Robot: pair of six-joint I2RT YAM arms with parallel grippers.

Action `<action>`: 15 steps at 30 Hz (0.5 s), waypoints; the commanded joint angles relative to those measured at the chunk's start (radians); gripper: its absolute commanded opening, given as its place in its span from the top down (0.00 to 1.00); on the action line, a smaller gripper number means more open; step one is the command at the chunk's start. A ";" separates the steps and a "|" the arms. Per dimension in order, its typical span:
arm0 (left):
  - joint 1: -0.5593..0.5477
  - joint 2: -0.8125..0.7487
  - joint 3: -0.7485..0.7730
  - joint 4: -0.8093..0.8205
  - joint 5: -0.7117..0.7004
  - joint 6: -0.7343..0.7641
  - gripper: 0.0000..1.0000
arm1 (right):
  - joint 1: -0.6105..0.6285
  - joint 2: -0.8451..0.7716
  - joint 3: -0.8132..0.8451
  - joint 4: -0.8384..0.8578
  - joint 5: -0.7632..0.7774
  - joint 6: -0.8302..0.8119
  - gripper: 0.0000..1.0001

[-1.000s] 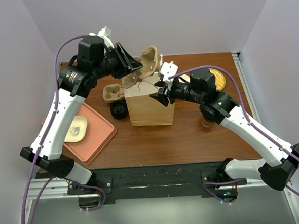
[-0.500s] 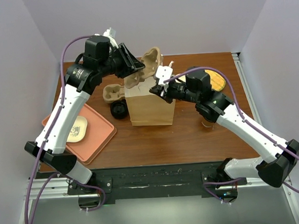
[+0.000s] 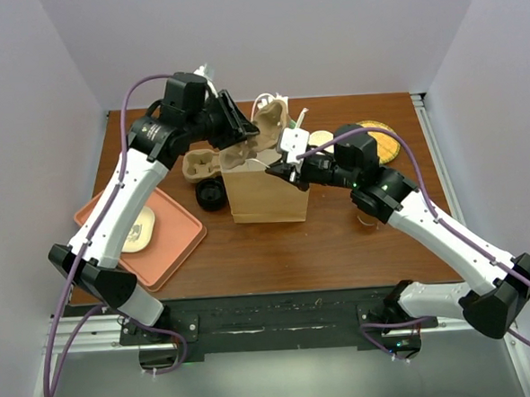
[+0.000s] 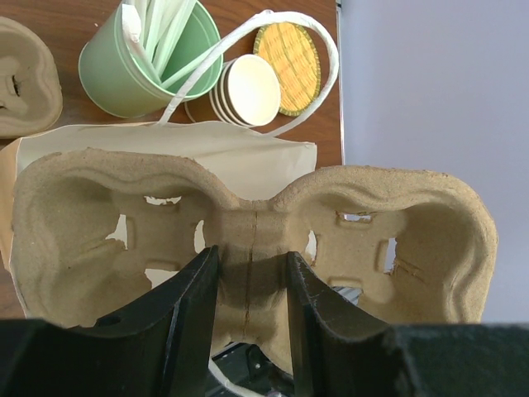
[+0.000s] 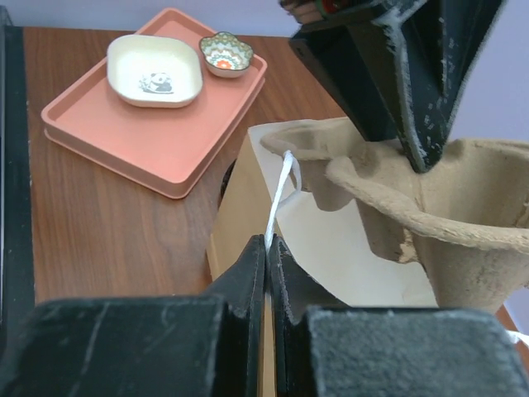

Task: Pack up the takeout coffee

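Note:
A brown paper bag [image 3: 265,194] stands open in the middle of the table. My left gripper [image 4: 252,265] is shut on the middle ridge of a pulp cup carrier [image 4: 397,248] and holds it just above the bag's mouth [image 4: 248,161]. From the right, my right gripper [image 5: 266,248] is shut on the bag's white cord handle [image 5: 281,190] at the near rim. The other handle [image 4: 314,50] loops up at the far side. A small brownish cup [image 3: 367,216], probably the takeout coffee, peeks out under my right forearm; its lid is hidden.
A second pulp carrier [image 3: 198,164] and a black disc [image 3: 211,195] lie left of the bag. Behind it stand a green cup of straws [image 4: 132,74], stacked white-topped cups [image 4: 248,87] and a woven coaster [image 3: 383,139]. An orange tray [image 3: 174,249] with two dishes is front left.
My left arm has lowered the carrier toward the bag's mouth. My right gripper has closed on the white handle.

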 commanded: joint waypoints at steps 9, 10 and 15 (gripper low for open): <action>-0.012 0.044 0.036 -0.050 -0.039 0.037 0.82 | 0.003 -0.049 -0.041 0.047 -0.103 -0.064 1.00; -0.015 0.048 0.042 -0.053 -0.039 0.040 0.82 | 0.003 -0.052 -0.044 0.047 -0.111 -0.066 1.00; -0.027 0.076 0.074 -0.103 -0.059 0.052 0.82 | 0.003 -0.063 -0.058 0.051 -0.128 -0.073 1.00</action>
